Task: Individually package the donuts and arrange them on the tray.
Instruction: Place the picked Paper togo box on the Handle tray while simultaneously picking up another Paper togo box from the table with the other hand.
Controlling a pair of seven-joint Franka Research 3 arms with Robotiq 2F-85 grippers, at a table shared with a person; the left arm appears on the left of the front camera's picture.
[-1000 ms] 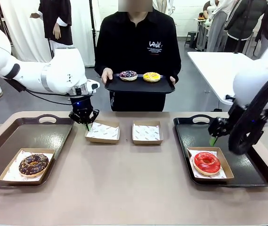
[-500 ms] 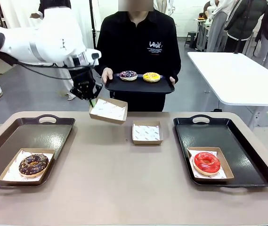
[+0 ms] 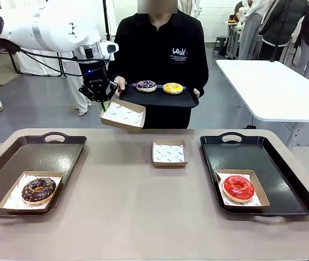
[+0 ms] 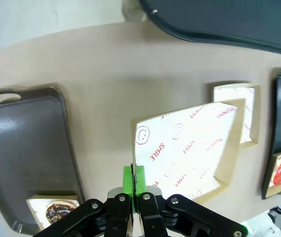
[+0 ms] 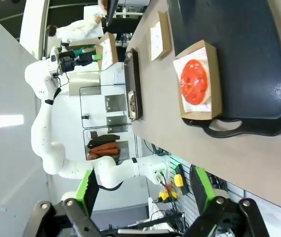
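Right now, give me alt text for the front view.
The left gripper, shut on the edge of a paper-lined box, holds it up beside a person's black tray carrying a purple donut and a yellow donut. On the table, a chocolate donut and a red donut sit boxed on separate trays, with an empty box between them.

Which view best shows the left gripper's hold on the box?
Left wrist view: the left gripper pinches the box wall close up. Front view shows the box hanging tilted beside the person's tray. Right wrist view shows it small and far off.
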